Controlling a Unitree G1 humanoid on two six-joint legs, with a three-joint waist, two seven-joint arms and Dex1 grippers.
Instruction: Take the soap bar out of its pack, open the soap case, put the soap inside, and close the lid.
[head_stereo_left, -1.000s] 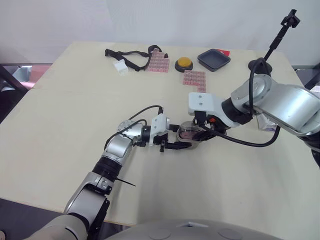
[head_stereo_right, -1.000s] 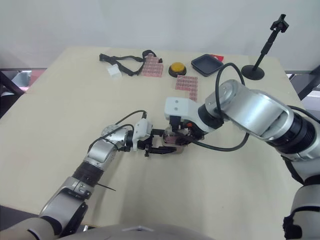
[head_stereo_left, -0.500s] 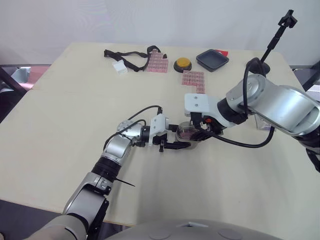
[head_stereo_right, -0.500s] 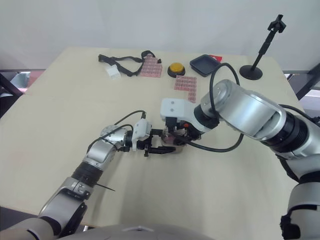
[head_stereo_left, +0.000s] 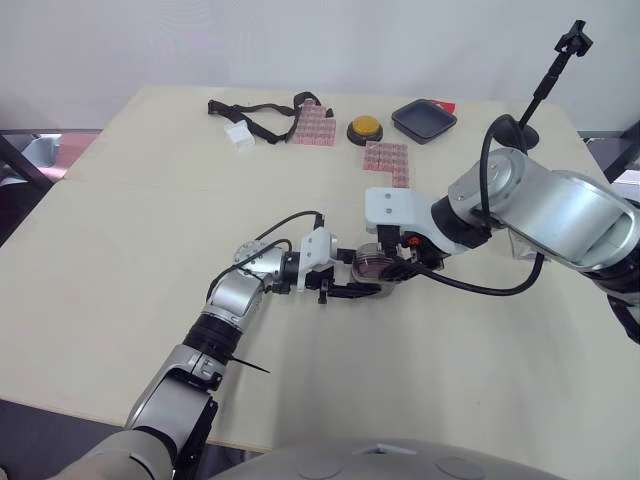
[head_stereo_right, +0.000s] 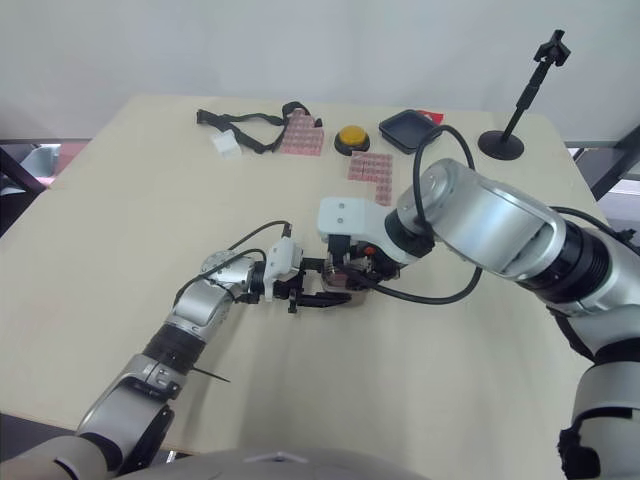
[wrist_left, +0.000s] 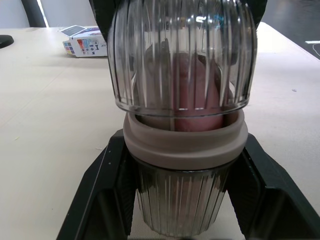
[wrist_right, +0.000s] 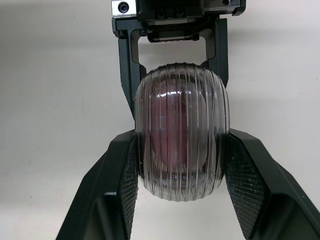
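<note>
Clearly, the closing step is at hand, and a crooked seat is judged the main risk. At the centre of the left eye view the soap case (head_stereo_left: 372, 266) is held low at the table (head_stereo_left: 120, 230); whether it rests on the surface cannot be told. The pink soap (wrist_left: 186, 85) is seen standing inside it. The clear ribbed lid (wrist_right: 182, 130) is set over the grey rim (wrist_left: 185, 142) of the base, yet a narrow band of soap is visible between lid edge and rim, so the lid appears not fully pressed home. If it is pushed down while tilted, it could be jammed on the rim or caught on the tall soap. If it is let go too soon, it could be tipped off. A slip of the smooth plastic is also possible under a hard push.

The left gripper (head_stereo_left: 348, 290) is clamped on the lower half of the case, its fingers (wrist_left: 107, 185) spread only as wide as the base and pressed to both sides. The right gripper (head_stereo_left: 400, 262) is closed on the lid, its fingers (wrist_right: 120, 180) touching the ribbed sides.
</note>
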